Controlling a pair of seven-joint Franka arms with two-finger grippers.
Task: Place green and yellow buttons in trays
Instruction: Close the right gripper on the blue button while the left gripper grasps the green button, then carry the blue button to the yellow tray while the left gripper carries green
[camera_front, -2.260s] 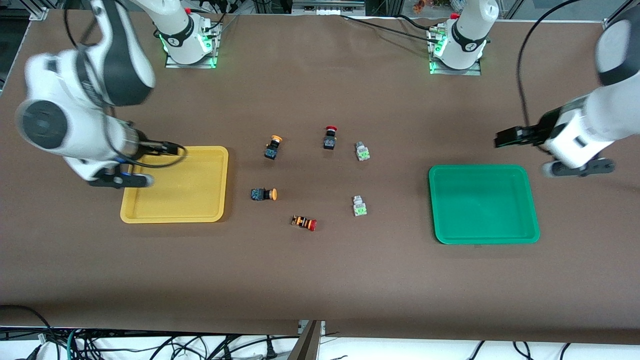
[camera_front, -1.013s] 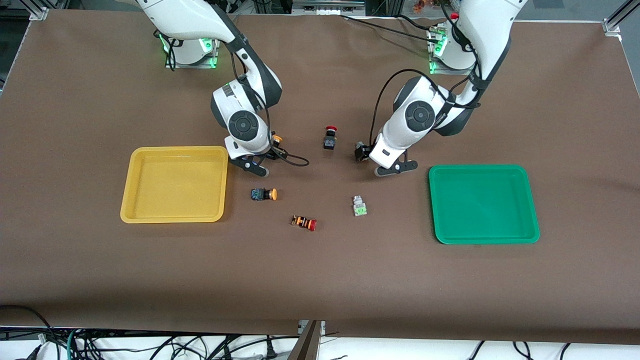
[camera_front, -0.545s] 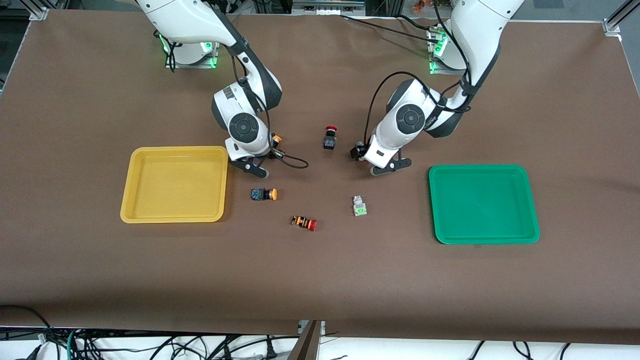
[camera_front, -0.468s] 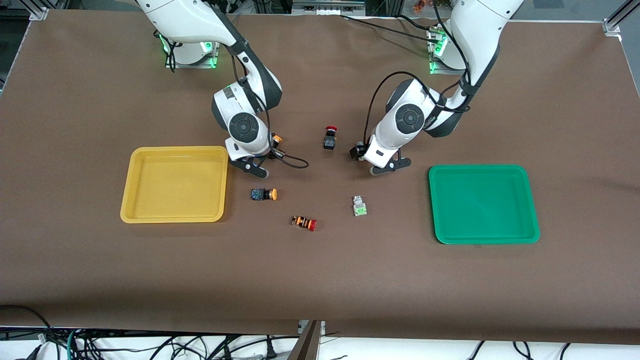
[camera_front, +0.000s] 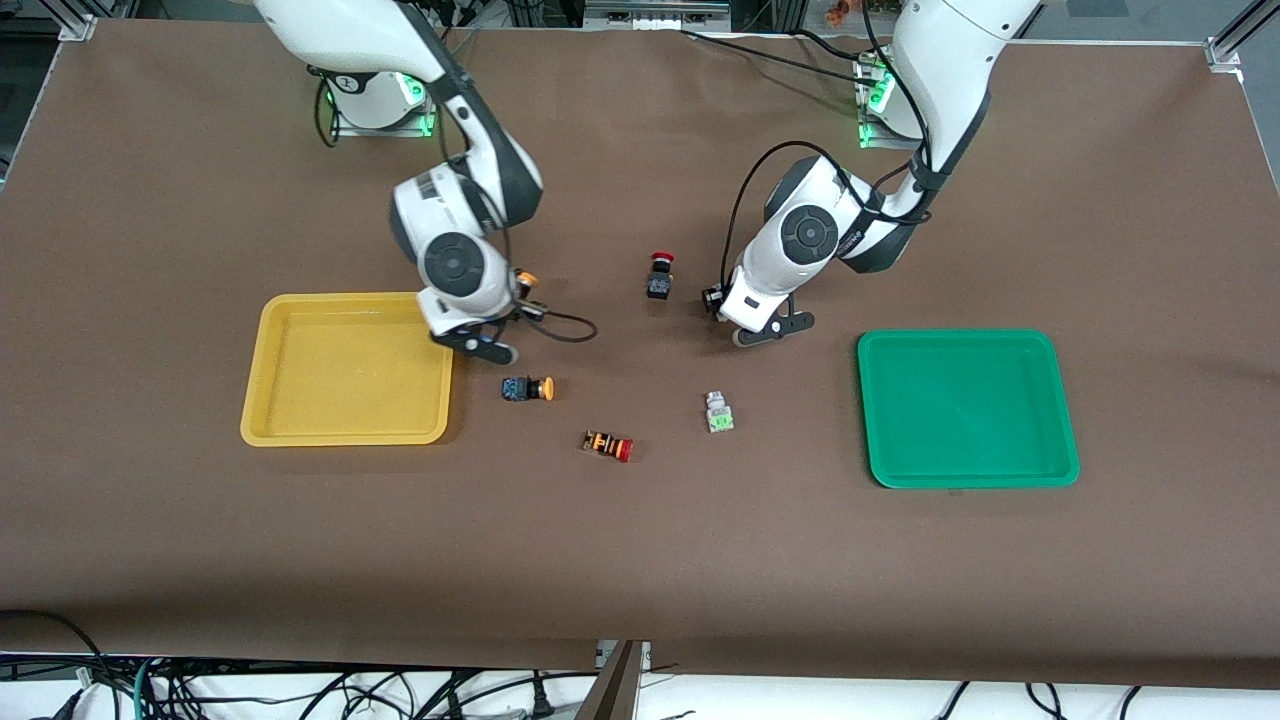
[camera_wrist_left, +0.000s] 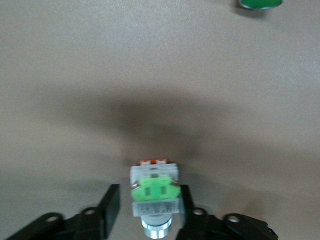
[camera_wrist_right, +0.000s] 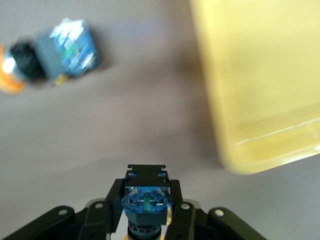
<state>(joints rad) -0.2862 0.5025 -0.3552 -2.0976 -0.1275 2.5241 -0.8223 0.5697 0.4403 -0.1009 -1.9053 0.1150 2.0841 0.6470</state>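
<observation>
My right gripper (camera_front: 514, 297) is shut on a black-and-blue yellow button (camera_wrist_right: 146, 199) whose orange cap (camera_front: 524, 279) shows beside the hand. It holds it above the table by the yellow tray's (camera_front: 345, 432) edge, which also shows in the right wrist view (camera_wrist_right: 260, 75). A second yellow button (camera_front: 527, 388) lies on the table and shows in the right wrist view (camera_wrist_right: 52, 52). My left gripper (camera_front: 714, 299) is low on the table with its fingers either side of a green button (camera_wrist_left: 154, 192); a gap shows at one finger (camera_wrist_left: 111, 210). Another green button (camera_front: 718, 411) lies nearer the front camera. The green tray (camera_front: 965, 410) holds nothing.
A black switch with a red cap (camera_front: 659, 275) stands between the two grippers. An orange-striped switch with a red cap (camera_front: 608, 444) lies nearer the front camera, between the loose yellow and green buttons.
My right gripper has lifted the yellow button and moved toward the yellow tray. My left gripper has shifted slightly toward the red-capped black switch, still around the green button.
</observation>
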